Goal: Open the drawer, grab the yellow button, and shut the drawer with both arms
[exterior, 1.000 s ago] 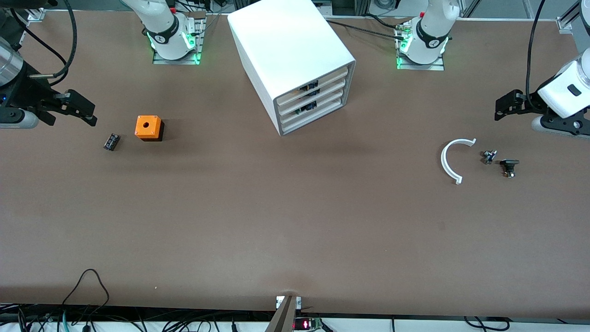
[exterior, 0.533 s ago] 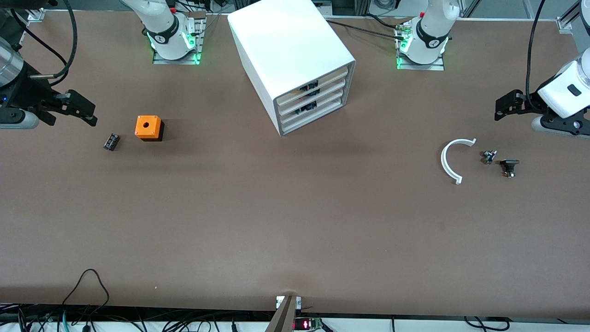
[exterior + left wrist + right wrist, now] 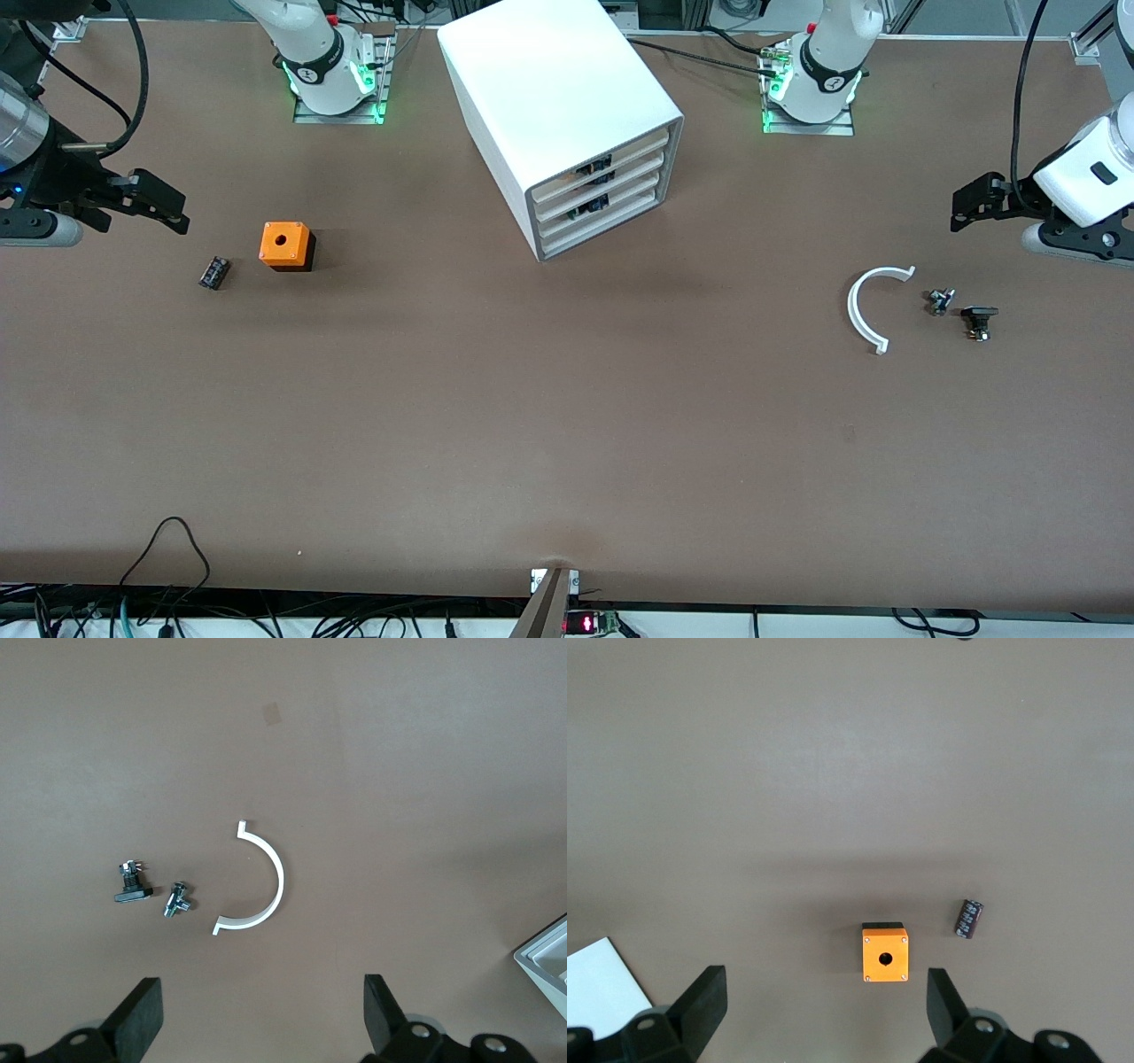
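Nothing is begun: all drawers of the cabinet (image 3: 567, 133) sit shut. Left pincer (image 3: 261, 1028) and right pincer (image 3: 824, 1019) hover apart, empty, well away from it over the counter (image 3: 567, 425); one must reach a drawer (image 3: 602, 146) front next.

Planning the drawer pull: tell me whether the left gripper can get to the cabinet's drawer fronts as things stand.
Probably yes. The left gripper hangs open at its end of the table, and the bare table lies between it and the cabinet's closed drawers.

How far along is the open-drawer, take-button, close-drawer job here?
Nothing looks done: all four drawers of the white cabinet sit shut, and no button is out. Nothing is in hand: the left claw hangs open over the white curved piece, the right claw open over the orange cube. Opening, taking and closing all remain.
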`<state>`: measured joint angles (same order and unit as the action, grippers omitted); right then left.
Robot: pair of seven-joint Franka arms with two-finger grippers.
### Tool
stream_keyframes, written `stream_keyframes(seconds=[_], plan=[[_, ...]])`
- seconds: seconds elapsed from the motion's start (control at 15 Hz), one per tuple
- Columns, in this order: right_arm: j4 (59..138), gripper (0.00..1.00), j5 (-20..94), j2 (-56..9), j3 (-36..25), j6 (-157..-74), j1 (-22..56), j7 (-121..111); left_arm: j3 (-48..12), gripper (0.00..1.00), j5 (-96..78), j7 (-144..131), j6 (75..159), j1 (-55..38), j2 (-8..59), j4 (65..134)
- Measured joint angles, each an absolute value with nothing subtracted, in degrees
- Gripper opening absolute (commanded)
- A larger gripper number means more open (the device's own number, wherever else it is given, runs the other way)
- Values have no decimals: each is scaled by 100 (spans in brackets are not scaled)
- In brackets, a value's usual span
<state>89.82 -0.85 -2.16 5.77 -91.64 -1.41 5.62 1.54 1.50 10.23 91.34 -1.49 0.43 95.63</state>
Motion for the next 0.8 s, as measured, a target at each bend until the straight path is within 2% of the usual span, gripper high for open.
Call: stream_keyframes(seconds=[0.4,0.8], plan=[[8999,100,-78,-538,573,-9387,-155,562,139,100,150,1023,9078,-157,43,9563],[9002,100,-77,-935,573,-9563,-157,562,94,100,-226,1025,8221,-219,101,9575]])
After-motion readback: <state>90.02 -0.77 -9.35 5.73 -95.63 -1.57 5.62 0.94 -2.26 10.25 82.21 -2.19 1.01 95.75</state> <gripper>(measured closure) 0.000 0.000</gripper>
